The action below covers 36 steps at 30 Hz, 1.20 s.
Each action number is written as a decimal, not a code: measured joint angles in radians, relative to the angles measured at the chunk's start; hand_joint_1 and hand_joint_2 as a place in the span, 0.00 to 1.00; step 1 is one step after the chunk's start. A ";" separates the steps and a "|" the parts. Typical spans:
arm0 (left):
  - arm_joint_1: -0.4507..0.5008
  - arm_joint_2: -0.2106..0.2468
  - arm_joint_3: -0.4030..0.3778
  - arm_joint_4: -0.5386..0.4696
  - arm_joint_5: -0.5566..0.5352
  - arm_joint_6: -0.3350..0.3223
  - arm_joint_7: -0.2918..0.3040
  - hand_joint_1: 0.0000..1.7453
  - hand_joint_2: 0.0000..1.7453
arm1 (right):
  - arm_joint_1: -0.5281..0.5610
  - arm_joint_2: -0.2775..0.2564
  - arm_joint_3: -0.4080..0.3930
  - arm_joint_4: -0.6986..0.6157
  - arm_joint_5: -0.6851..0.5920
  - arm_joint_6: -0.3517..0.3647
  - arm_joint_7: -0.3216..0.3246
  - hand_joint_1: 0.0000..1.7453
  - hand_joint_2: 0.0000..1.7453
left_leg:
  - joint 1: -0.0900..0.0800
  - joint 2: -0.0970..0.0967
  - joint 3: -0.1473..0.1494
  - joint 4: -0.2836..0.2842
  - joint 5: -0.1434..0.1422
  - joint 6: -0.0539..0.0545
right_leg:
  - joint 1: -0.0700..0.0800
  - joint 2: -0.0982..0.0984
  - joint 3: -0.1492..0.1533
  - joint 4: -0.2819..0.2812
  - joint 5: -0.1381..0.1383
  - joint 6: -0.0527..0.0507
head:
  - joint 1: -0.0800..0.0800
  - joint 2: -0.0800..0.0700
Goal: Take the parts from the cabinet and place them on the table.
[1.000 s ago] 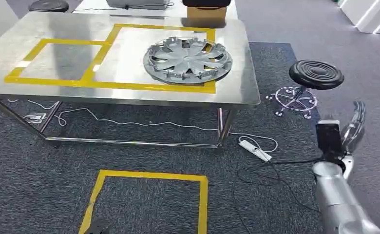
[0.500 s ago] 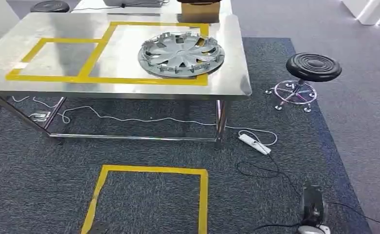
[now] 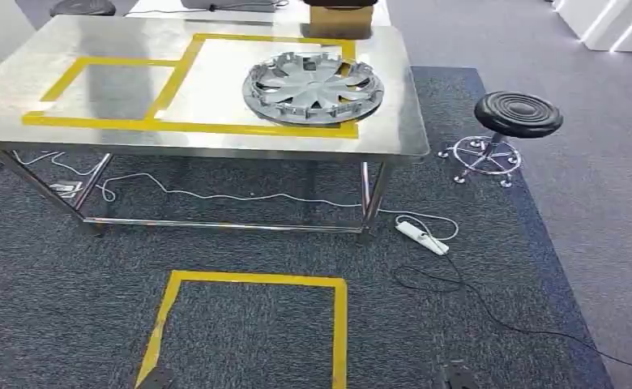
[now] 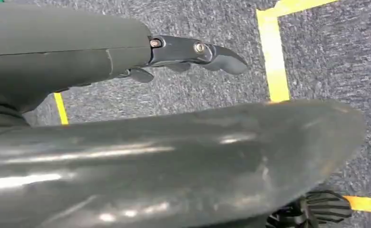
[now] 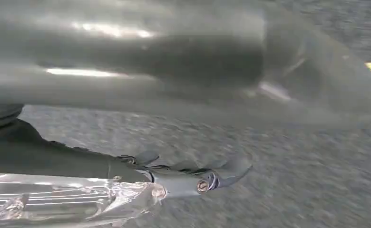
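Already the wheel cover [image 3: 313,87] lies flat on the surface [image 3: 215,138], in the upper middle of the frame, inside the larger yellow tape box [image 3: 191,126] and overlapping its right-hand line. You can judge this part delivered; whether more parts wait in the cabinet you cannot tell, since no cabinet shows.

Your left hand [image 4: 193,54] hangs by the robot's side over the carpet [image 3: 70,308], its dark fingers loosely curved and apart with nothing between them. Your right hand [image 5: 193,178] also hangs low, fingers slightly curled and holding nothing that you can see; that picture is blurred.

The next move probably calls for turning away to fetch another part, so mind the floor. A yellow tape square [image 3: 248,324] marks the carpet at lower centre. A white power strip [image 3: 422,239] and trailing cables [image 3: 475,300] lie at centre right near the table leg, and a black stool [image 3: 517,115] stands at right, well apart from the surface's right edge. Open carpet lies at lower left.
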 joint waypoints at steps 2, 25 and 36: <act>-0.001 0.001 0.000 0.000 -0.003 0.000 0.000 0.00 0.00 | 0.004 0.009 0.005 0.005 0.014 0.000 0.014 0.00 0.00 | -0.004 0.001 -0.004 0.001 0.002 0.003 | -0.005 0.000 -0.001 -0.003 0.003 0.020 | 0.000 0.000; -0.006 0.003 -0.001 0.000 -0.013 -0.002 0.008 0.00 0.00 | 0.008 0.030 0.035 0.017 0.047 -0.016 0.079 0.00 0.00 | 0.024 -0.001 -0.176 0.275 -0.103 -0.061 | 0.000 -0.021 0.068 0.035 -0.105 -0.031 | -0.006 0.000; 0.001 0.005 -0.001 0.000 -0.013 -0.002 0.009 0.00 0.00 | 0.002 0.034 0.040 0.017 0.053 -0.019 0.085 0.00 0.00 | 0.011 0.051 -0.020 -0.002 0.027 -0.010 | 0.010 -0.104 0.059 0.044 -0.108 0.010 | -0.008 0.000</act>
